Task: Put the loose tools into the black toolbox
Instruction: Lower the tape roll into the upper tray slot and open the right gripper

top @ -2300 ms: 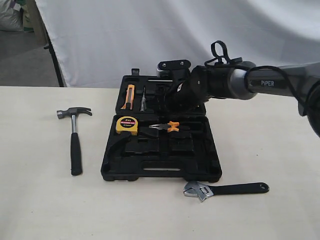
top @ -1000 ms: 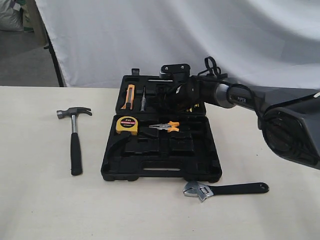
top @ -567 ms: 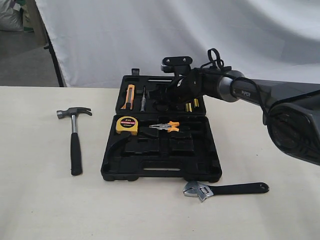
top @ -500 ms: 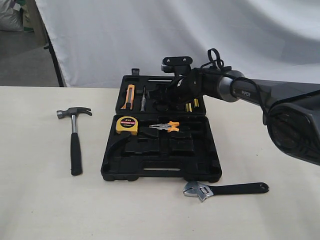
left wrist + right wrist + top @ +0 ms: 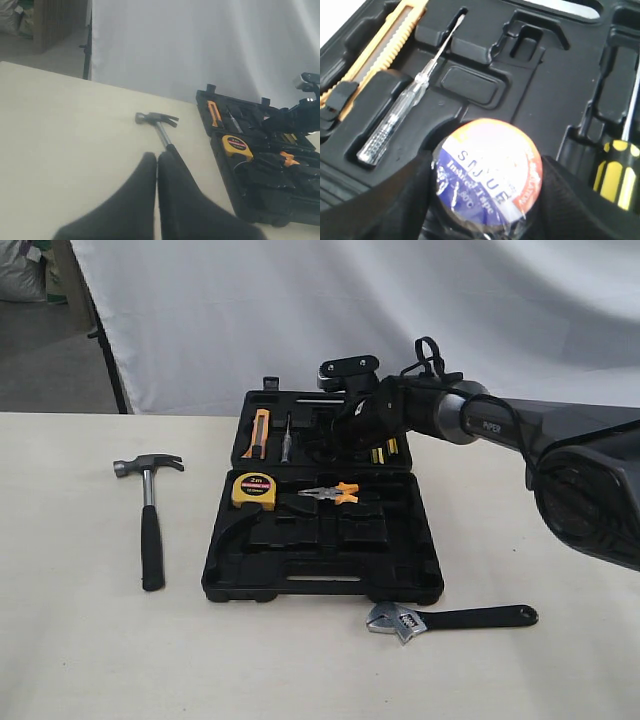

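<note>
The black toolbox [image 5: 320,585] lies open on the table. My right gripper [image 5: 487,186] hovers over its rear half [image 5: 485,85], shut on a roll of insulating tape [image 5: 487,170] with a blue, white and red label. From the exterior view, that gripper [image 5: 345,432] is low above the rear recesses. A hammer [image 5: 150,530] lies loose left of the box, and an adjustable wrench [image 5: 460,618] lies loose at its front right. My left gripper [image 5: 157,159] is shut and empty, held level well above the table, away from the hammer [image 5: 156,120].
Seated in the box are a yellow tape measure [image 5: 254,490], orange pliers [image 5: 335,494], an orange utility knife [image 5: 375,55], a clear test screwdriver [image 5: 400,115] and a yellow-handled screwdriver [image 5: 615,175]. A white curtain [image 5: 300,310] hangs behind the table.
The right wrist has turned and shifted slightly right over the rear half of the box, uncovering the yellow-handled screwdrivers. Hammer and wrench have not moved.
</note>
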Tool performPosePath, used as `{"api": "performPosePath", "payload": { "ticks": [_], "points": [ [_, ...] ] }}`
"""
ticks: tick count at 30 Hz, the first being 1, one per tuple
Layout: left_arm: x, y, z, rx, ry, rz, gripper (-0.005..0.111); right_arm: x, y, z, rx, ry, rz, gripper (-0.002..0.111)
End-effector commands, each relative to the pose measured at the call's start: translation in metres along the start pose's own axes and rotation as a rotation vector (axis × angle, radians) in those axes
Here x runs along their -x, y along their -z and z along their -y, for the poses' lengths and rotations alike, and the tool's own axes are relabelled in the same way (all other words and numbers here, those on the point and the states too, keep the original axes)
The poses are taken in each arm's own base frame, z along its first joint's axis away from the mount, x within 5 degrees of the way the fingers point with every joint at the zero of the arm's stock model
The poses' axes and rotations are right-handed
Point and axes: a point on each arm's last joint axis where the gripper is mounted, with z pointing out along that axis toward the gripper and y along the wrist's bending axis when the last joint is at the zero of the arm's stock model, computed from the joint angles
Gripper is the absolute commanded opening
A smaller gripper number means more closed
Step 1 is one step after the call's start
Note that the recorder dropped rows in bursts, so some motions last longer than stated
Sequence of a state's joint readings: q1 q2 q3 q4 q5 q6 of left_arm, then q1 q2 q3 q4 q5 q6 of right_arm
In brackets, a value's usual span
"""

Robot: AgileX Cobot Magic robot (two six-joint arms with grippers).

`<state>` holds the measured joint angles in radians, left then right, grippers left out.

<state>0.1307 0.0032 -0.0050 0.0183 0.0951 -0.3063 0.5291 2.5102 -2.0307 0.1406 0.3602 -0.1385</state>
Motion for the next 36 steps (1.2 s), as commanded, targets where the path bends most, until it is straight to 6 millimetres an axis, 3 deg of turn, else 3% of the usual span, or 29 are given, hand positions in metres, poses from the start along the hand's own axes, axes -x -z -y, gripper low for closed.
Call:
{"api": "performPosePath", "payload": {
  "ticks": [1,3,12,14,19,21,36],
  "points": [
    [0.0021,0.0004,-0.0009,0.021,0.0,0.02,0.001,0.003,0.0024,-0.0058,0.004,0.127,0.004,0.008],
    [0.0021,0.0004,-0.0009,0.021,0.0,0.02,0.001,0.0025,0.002,-0.0068,0.006,0.132,0.003,-0.001],
    [0.0021,0.0004,-0.0009,0.021,0.0,0.02,0.001,0.0025,0.001,-0.0068,0.006,0.07,0.013,0.0],
    [0.0021,0.0004,-0.0009,0.021,0.0,0.02,0.001,0.0028,0.001,-0.0068,0.006,0.068,0.015,0.004],
    [0.0021,0.0004,-0.0009,0.021,0.0,0.02,0.001,0.0016,0.0012,-0.0007,-0.003,0.02,0.002,0.033],
    [0.0021,0.0004,-0.0009,0.021,0.0,0.02,0.001,0.0015,0.0012,0.0004,-0.003,0.009,0.001,0.039],
    [0.0021,0.0004,-0.0009,0.021,0.0,0.02,0.001,0.0022,0.0013,0.0022,-0.011,0.019,0.008,0.04]
  ]
}}
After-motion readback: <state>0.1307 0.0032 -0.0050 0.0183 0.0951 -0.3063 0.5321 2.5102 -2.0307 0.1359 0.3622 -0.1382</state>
